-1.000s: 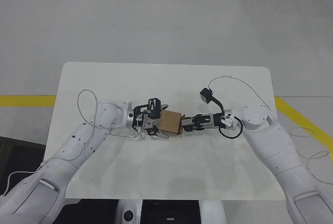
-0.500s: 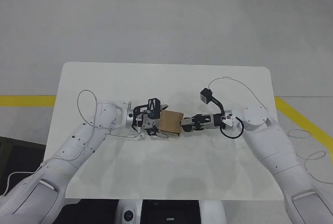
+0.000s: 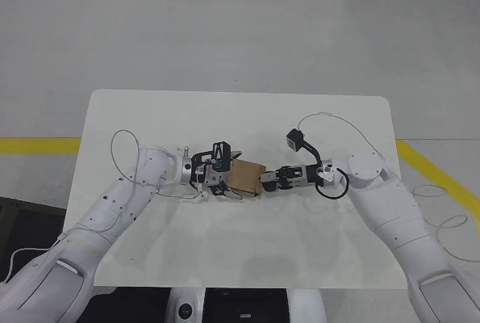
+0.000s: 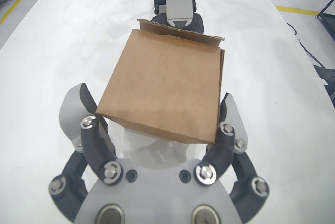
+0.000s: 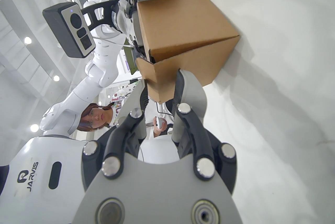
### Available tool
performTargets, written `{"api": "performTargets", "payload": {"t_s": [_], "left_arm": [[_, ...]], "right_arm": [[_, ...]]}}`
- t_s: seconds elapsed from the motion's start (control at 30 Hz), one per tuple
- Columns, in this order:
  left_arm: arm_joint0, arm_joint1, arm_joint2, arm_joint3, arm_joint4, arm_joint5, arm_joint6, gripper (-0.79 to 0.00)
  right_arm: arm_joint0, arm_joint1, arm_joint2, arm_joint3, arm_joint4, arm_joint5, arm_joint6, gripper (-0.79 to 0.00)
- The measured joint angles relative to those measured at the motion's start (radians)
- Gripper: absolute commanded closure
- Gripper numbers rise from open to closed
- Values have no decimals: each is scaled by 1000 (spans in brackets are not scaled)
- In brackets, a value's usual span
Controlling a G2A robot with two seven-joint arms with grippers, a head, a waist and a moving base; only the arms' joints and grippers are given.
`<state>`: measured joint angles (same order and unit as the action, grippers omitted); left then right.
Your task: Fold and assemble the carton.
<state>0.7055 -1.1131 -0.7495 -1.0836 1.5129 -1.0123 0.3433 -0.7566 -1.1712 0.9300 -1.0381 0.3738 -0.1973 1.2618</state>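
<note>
Left pincer (image 4: 157, 104): spread wide, 2 fingers clamped on opposite sides of the brown cardboard carton (image 4: 165, 88) at its near end, dark pads pressed to the 2 near corners. The box body runs straight out from this pincer, toward the other arm.

Right pincer (image 5: 162, 84): narrow, fingers nearly together, tips against 1 end flap (image 5: 157, 78) of the carton (image 5: 183, 26). The flap sticks out from the open end. In the left wrist view 1 grey finger lies over the flap's corrugated edge (image 4: 180, 35) with a ribbed black pad under it.

Carton (image 3: 246, 175) position: middle of the white surface (image 3: 240, 121), directly between the 2 pincers, held by the left one only. Panels are squared into a box shape. The end toward the right pincer is open, with 1 panel folded slantwise inward. Cannot tell how high the carton is over the surface, or if its underside touches.

Arms come in from opposite sides, roughly in 1 line with the carton. Thin white cable (image 3: 336, 117) loops over the surface behind the right arm.
</note>
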Motion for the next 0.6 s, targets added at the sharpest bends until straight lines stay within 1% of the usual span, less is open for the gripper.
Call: {"api": "performTargets", "payload": {"t_s": [0.2,0.6], "left_arm": [[-1,1,0,-1,2,0,-2,-785],[1,2,0,-3,-1,0,-4,-785]], "right_arm": [[-5,4,8,-3,-17,9,-3,-142],[2,6,-2,-36,-75,47,-18,-114]]}}
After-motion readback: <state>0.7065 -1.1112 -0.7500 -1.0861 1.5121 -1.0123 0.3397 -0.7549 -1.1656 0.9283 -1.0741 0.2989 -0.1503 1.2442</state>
